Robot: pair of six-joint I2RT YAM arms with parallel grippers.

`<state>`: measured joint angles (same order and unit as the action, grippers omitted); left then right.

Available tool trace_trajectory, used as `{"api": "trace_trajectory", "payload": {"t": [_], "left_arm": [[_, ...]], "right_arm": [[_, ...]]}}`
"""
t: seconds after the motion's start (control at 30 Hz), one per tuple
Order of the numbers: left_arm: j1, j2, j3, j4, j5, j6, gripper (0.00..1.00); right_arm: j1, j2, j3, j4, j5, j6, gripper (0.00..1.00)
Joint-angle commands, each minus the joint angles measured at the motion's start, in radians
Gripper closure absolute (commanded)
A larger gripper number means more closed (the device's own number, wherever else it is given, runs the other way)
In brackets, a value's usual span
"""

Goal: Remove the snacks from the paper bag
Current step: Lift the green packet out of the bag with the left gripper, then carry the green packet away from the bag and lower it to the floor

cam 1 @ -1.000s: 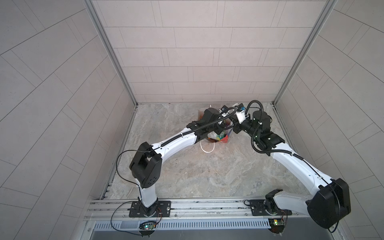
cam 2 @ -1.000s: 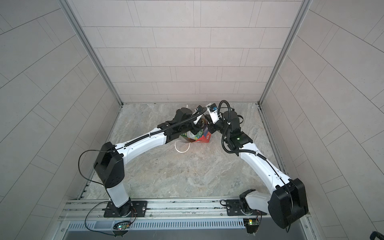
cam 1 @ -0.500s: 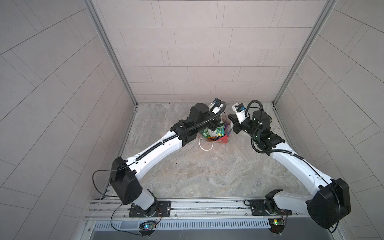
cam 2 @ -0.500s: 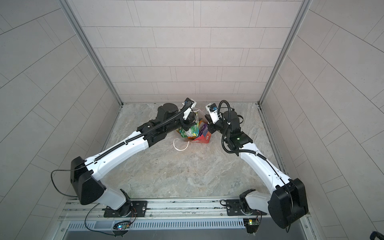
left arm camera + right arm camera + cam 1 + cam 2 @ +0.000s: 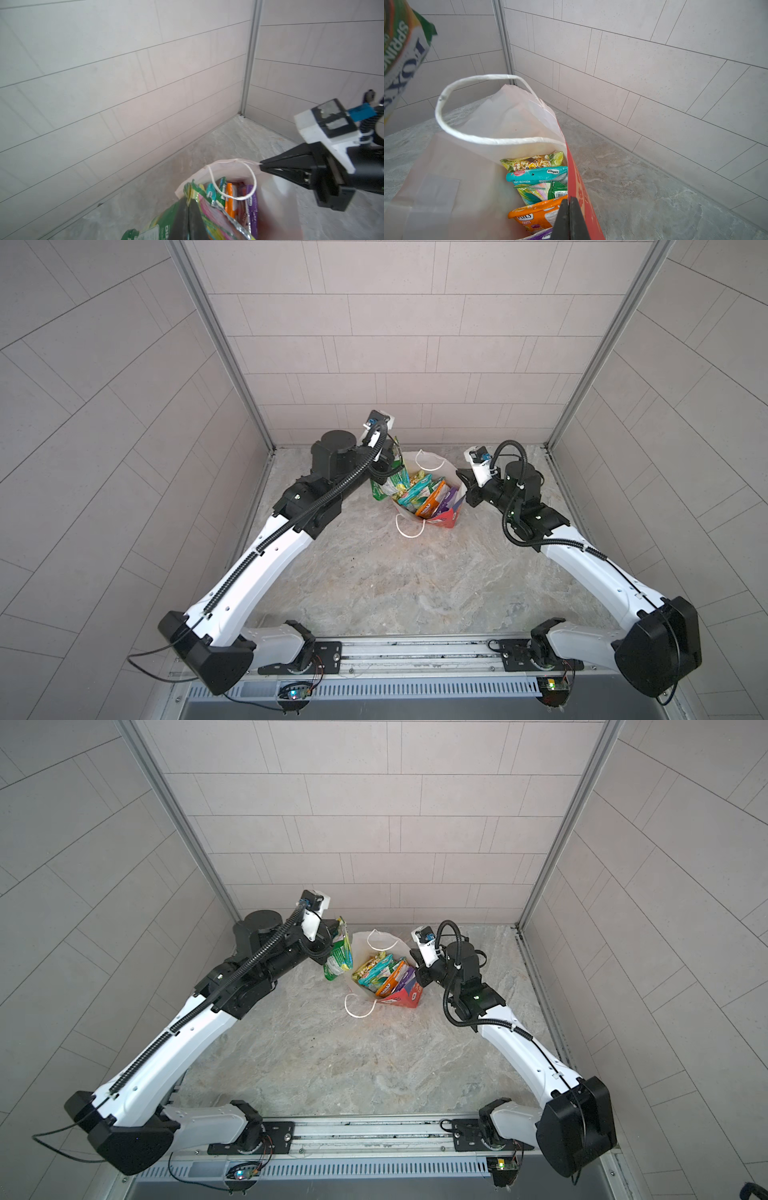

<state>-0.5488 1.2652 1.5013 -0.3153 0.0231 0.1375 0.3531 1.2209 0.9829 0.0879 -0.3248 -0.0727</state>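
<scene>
Left wrist view: the left gripper has its two black fingers pressed together on the top of a green FOX'S packet. In both top views that packet hangs from the gripper outside the paper bag, just beside its left rim and above the marbled tabletop. From the right wrist it shows as a tilted green and white pack off to one side of the bag mouth (part of the "FOX'S" lettering is readable).

The right gripper is likewise clamped, its fingers pinching the top edge of the bag's red wall; the left wrist camera shows its tip at the rim. The bag stands open, leaning a little, near the back of the table between the two arms.

Inside, on edge in a row, are a yellow-green packet, a teal packet marked "Mint Blossom", a pastel-swirled green packet, an orange FOX'S Fruits packet and a purple packet.

One white cord handle arches over the far rim; the near handle droops onto the tabletop.
</scene>
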Motion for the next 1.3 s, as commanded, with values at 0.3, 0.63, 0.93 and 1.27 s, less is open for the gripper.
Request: {"api": "trace_trajectory", "payload": {"t": [0.3,0.63,0.93,1.27], "left_arm": [[0.359,0.119,-0.031,-0.091,-0.27,-0.148,1.0],[0.536,0.404,-0.002,-0.202,-0.205,-0.307,1.0],[0.61,0.572,-0.003,-0.21,-0.242,-0.447,1.0],[0.663,0.776,0.12,-0.264,-0.206,-0.499,1.0]], "right_arm": [[0.007,-0.028,0.016,0.079,-0.013,0.009,1.0],[0.007,-0.016,0.019,0.08,-0.009,0.004,1.0],[0.007,-0.017,0.014,0.081,-0.008,0.002,1.0],[0.007,-0.011,0.014,0.08,-0.005,-0.003,1.0]]}}
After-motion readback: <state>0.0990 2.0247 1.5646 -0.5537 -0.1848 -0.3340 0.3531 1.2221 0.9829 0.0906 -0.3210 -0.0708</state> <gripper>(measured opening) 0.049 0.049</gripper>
